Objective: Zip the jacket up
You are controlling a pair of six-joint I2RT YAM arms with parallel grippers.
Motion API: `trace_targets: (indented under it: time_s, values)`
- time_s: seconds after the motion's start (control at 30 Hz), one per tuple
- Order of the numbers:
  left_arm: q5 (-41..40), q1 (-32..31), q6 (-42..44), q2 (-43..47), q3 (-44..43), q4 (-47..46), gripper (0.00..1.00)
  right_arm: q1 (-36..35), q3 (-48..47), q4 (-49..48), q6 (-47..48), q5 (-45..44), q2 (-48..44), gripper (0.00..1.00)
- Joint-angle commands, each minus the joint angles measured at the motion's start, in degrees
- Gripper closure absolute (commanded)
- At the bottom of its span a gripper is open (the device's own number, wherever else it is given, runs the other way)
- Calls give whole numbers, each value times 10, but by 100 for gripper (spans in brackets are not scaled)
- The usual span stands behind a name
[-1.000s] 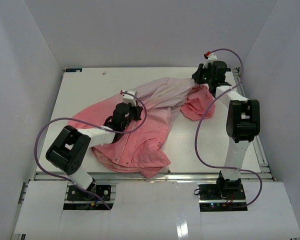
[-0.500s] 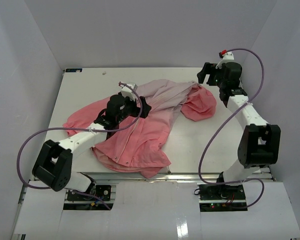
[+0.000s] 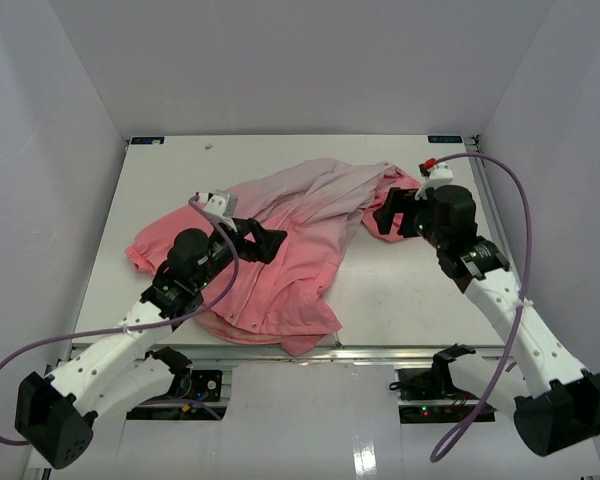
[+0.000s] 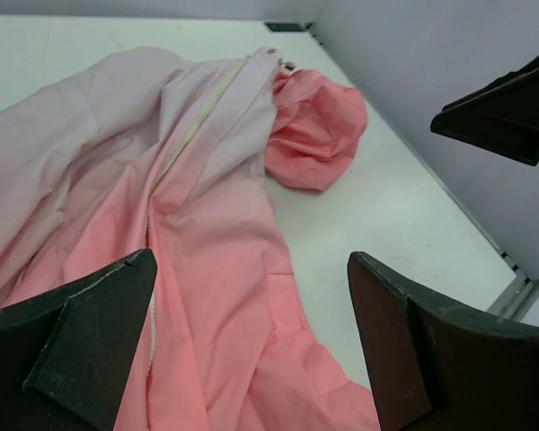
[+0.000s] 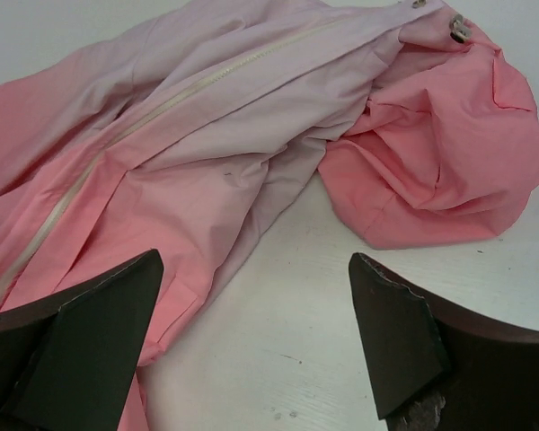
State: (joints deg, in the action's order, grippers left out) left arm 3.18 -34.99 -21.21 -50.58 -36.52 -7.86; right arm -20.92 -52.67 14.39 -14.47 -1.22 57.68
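The salmon-pink jacket (image 3: 280,250) lies spread and rumpled on the table, paler toward its far end. Its light zipper edge (image 4: 198,126) runs along the middle and also shows in the right wrist view (image 5: 162,108). The bunched hood (image 5: 440,171) lies at the far right, with small snap studs (image 5: 454,31) beside it. My left gripper (image 3: 272,243) hovers open above the jacket's middle (image 4: 251,341), nothing between its fingers (image 4: 81,350). My right gripper (image 3: 382,215) is open above bare table between body and hood (image 5: 251,346).
The white table (image 3: 410,290) is walled in on three sides. Its near edge (image 3: 380,347) runs just past the jacket's hem. In the left wrist view the right arm's black gripper (image 4: 512,108) shows at the upper right.
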Motion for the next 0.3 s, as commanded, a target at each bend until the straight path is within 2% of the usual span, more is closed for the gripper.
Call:
trace_targets:
  time_s: [0.0,0.1,0.27]
  values:
    - [9,-33,-9,83,56,-40,2,-6,37,10,11,16,-80,10]
    - [-13,-58,3,125,74,-54,2,-6,46,6,14,16,-106,10]
    - [-23,-68,10,130,81,-55,2,-6,52,2,20,16,-117,10]
